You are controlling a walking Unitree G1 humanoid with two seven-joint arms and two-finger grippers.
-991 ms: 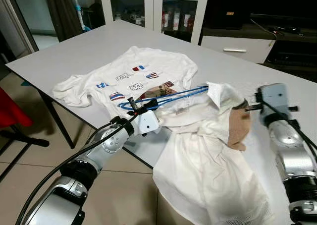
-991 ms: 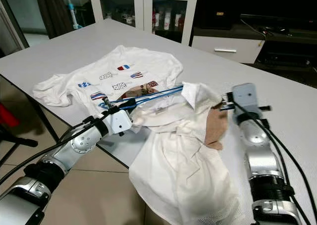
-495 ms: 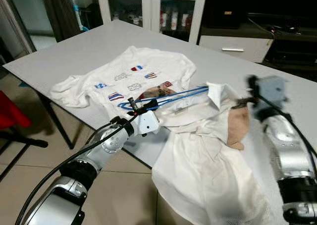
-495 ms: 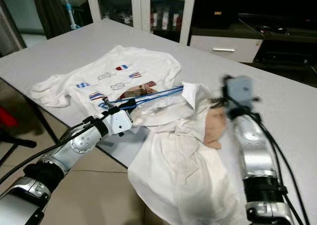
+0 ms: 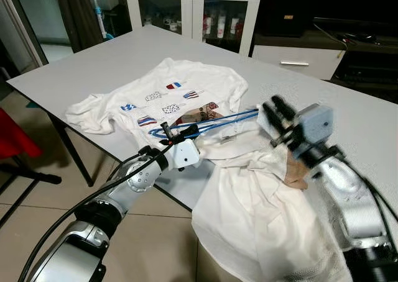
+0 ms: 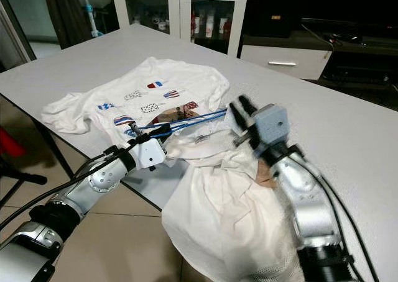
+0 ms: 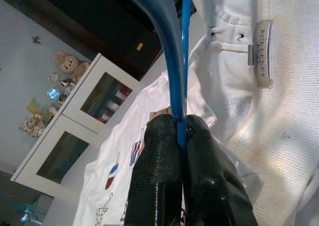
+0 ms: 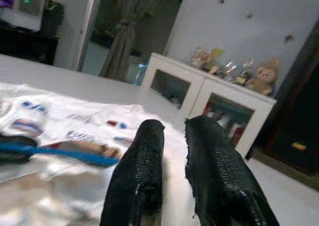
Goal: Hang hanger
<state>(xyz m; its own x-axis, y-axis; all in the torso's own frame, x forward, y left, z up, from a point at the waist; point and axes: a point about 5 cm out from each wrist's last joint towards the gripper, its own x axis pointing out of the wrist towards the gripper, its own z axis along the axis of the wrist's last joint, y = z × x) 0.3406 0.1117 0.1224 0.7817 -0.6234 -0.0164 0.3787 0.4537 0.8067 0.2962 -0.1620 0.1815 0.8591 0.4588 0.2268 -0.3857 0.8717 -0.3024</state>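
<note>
The blue hanger (image 5: 214, 122) lies across the middle of the grey table (image 5: 112, 58), its right part tucked into the collar of the white shirt (image 5: 261, 213) that spills over the table's near edge. The left gripper (image 7: 180, 131) is clenched on the hanger's left end, fingers pressed to the blue bar. The right gripper (image 5: 278, 117) hovers above the shirt collar, its fingers slightly parted and grasping nothing. Left and farther back lies a printed T-shirt (image 5: 168, 89), spread flat. A white cabinet (image 5: 199, 9) stands beyond the table.

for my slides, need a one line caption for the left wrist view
Left gripper shut on a blue hanger, beside a white shirt's collar label.
</note>
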